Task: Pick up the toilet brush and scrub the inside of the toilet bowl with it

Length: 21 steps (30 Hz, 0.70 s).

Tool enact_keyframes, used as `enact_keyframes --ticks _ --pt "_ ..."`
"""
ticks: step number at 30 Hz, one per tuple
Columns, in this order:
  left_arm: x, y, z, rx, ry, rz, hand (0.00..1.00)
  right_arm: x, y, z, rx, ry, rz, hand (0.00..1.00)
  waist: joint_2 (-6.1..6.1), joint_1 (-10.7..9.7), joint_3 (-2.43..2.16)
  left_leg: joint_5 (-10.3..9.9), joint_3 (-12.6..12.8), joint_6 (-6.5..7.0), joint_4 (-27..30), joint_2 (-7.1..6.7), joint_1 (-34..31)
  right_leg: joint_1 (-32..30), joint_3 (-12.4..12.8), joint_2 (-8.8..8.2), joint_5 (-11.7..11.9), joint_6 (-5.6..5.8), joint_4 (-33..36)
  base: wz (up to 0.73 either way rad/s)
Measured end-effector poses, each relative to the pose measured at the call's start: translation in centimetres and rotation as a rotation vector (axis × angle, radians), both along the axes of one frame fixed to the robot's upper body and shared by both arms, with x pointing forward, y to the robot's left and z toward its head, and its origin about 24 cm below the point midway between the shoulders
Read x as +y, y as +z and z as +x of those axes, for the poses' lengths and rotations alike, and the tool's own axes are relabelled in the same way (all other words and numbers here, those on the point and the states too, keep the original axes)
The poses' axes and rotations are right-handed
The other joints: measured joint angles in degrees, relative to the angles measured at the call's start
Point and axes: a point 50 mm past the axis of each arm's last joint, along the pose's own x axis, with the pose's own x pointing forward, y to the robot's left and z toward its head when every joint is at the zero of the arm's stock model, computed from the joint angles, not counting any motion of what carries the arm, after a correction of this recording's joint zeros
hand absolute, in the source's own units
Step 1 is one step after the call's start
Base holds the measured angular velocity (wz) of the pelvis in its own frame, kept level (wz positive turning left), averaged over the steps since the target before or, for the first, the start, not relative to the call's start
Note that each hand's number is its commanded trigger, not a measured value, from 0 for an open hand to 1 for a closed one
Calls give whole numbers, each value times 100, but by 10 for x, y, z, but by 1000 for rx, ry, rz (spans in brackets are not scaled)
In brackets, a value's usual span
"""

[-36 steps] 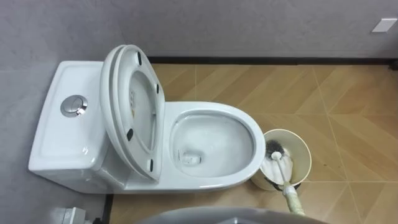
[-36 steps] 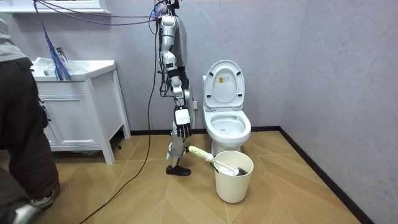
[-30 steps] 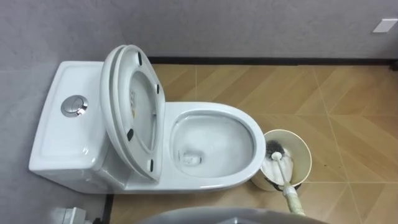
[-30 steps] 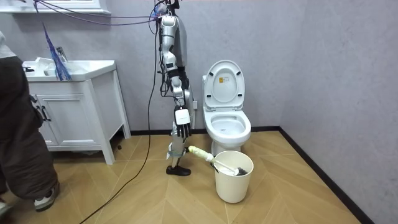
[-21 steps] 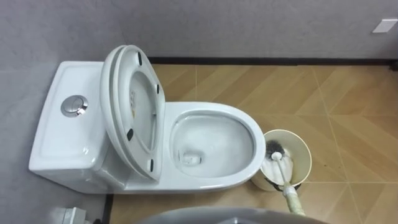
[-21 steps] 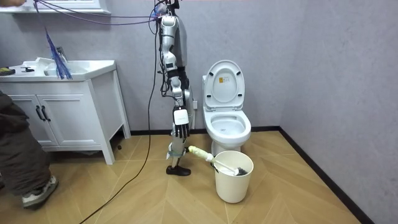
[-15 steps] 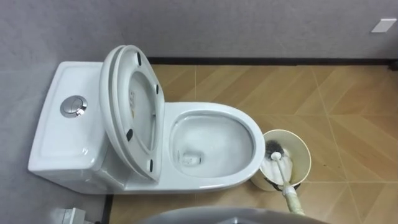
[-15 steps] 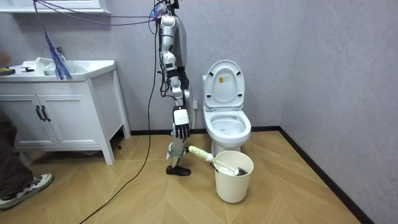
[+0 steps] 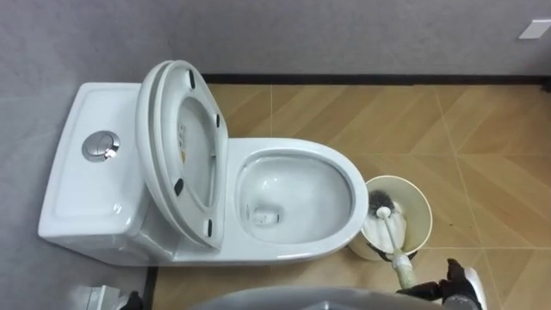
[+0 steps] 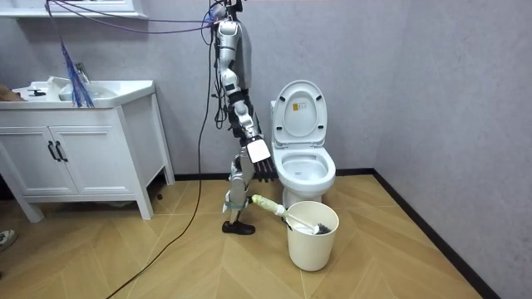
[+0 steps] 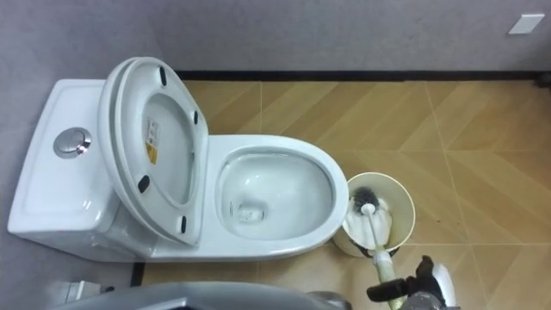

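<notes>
Toilet brush: white handle, dark bristles, leaning in bucket; right hand beside handle, fingers relaxed, empty.

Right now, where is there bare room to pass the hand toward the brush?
Bare floor lies right of the bucket and between bucket and baseboard. Crowded: the bucket stands close against the toilet bowl, and the right hand is beside the toilet brush handle.

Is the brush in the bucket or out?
In: the brush head sits inside the bucket, handle leaning out over the rim.
</notes>
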Motion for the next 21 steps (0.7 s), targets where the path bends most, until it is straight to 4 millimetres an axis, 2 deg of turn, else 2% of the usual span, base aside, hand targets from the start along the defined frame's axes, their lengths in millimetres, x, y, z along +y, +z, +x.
enact_keyframes --ticks 5,10,13,15,18,21 --pt "-1 0 0 -14 2 -8 0 1 4 10 -79 -21 4 0 -15 14 11 0 -6 0 -1 -1 11 42 -4 -3 0 0 1 0" --pt "-1 1 5 -43 -6 -13 0 1 5 12 -108 -48 -9 0 2 6 8 -4 -63 0 34 -3 -73 -39 -61 -12 0 0 17 5" --pt "-1 2 18 -91 9 -14 0 1 7 22 -135 -60 -19 0 51 3 8 -7 -86 7 163 1 -351 -254 -55 -18 6 -10 74 2" --pt "-1 4 34 -162 28 0 0 1 10 34 -160 -54 -29 0 79 11 -5 -8 -128 17 315 5 -638 -487 -71 -30 13 -20 174 7" --pt "-2 8 53 -230 33 1 0 3 8 41 -150 -48 -26 0 103 9 20 -7 -250 24 495 5 -976 -764 -142 -43 16 -26 285 16" --pt "-4 8 62 -280 99 -38 0 3 8 47 -152 -78 -11 0 141 30 35 25 -290 58 533 -4 -1274 -1097 -157 -66 16 -26 444 8"
